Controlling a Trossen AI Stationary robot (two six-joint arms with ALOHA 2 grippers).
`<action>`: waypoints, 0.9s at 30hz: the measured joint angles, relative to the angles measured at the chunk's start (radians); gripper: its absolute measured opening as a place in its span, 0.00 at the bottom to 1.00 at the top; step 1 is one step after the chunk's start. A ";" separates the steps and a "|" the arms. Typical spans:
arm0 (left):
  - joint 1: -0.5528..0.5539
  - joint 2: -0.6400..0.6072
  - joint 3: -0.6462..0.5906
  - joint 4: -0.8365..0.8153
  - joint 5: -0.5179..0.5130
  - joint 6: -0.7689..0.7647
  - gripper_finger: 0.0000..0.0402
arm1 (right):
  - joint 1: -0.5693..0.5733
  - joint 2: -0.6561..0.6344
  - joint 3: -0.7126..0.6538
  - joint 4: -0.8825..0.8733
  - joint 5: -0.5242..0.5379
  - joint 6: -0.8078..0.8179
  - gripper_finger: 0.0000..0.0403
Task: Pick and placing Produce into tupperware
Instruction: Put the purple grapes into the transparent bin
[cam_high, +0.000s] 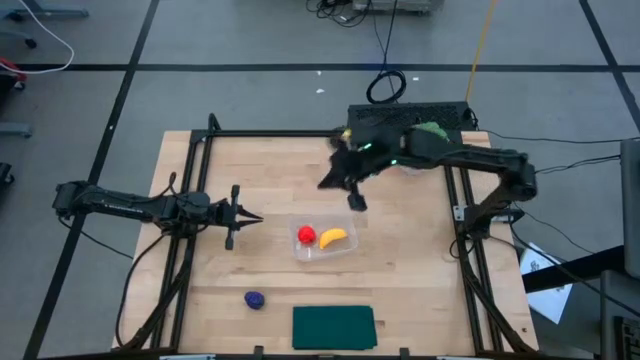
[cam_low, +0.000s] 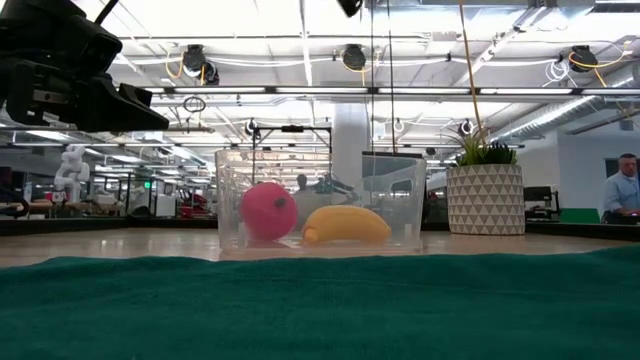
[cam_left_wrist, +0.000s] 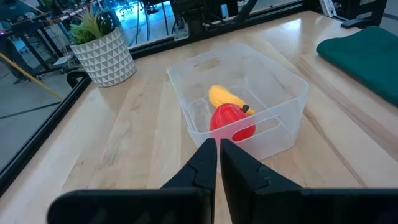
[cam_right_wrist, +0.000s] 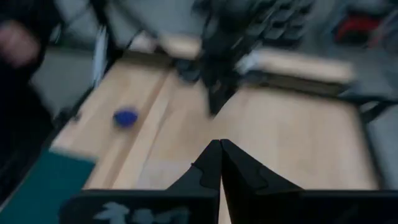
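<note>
I see the red round toy (cam_high: 306, 235) and yellow curved banana (cam_high: 333, 237) inside the clear plastic rectangular tub (cam_high: 322, 254), so two are finished. The dark purple lump (cam_high: 254, 299) waits at seven o'clock from it. My right gripper (cam_high: 357, 202), closed and empty, is raised at one o'clock; my left gripper (cam_high: 255, 217), closed and empty, waits at nine.

My two arms are dark, near-black, built of slim jointed segments. Left gripper (cam_left_wrist: 217, 163) has two matte black wedge fingers tapering to narrow tips off a wide black block. Right gripper (cam_right_wrist: 219, 163) looks the same, pale markings on its block. I see green glints on the right arm (cam_high: 440, 150).
</note>
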 joint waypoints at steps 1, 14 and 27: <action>0.000 0.000 0.000 0.000 0.000 0.000 0.06 | -0.013 -0.031 -0.023 0.043 0.018 0.023 0.00; 0.000 0.000 0.000 0.003 0.000 -0.002 0.06 | -0.176 -0.488 -0.527 0.506 0.020 0.240 0.00; 0.000 0.000 0.000 0.005 -0.001 -0.001 0.06 | -0.079 -0.783 -0.943 0.769 0.069 0.202 0.00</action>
